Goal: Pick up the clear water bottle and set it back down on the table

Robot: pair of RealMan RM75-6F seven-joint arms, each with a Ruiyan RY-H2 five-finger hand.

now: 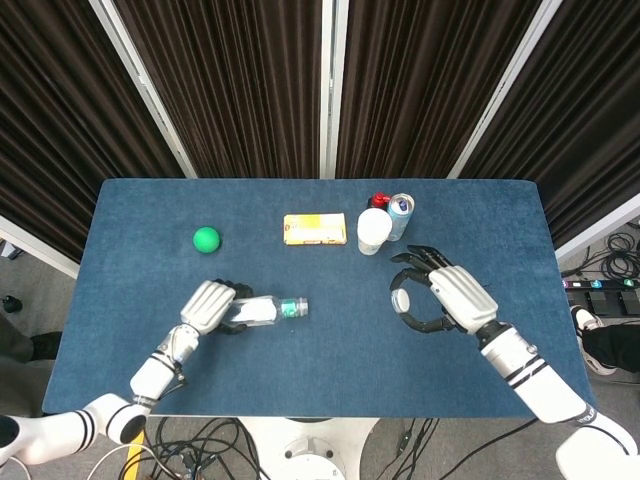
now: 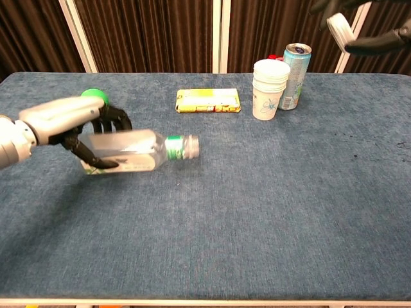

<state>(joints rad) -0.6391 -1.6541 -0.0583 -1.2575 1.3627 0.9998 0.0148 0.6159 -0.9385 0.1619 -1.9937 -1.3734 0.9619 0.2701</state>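
Note:
The clear water bottle (image 1: 262,311) with a green label lies on its side, its uncapped neck pointing right, low over the blue table (image 1: 330,350); I cannot tell whether it touches. My left hand (image 1: 208,305) grips its base end from above, fingers wrapped round it. In the chest view the bottle (image 2: 131,151) and left hand (image 2: 64,122) sit at the left. My right hand (image 1: 445,300) is off to the right, apart from the bottle, pinching a small white bottle cap (image 1: 400,300). The right hand (image 2: 372,32) and cap (image 2: 338,29) show at the chest view's top right.
A green ball (image 1: 206,239) lies at the back left, just behind my left hand. A yellow box (image 1: 314,229) lies at the back centre. A stack of paper cups (image 1: 373,230) and a drink can (image 1: 401,212) stand at the back right.

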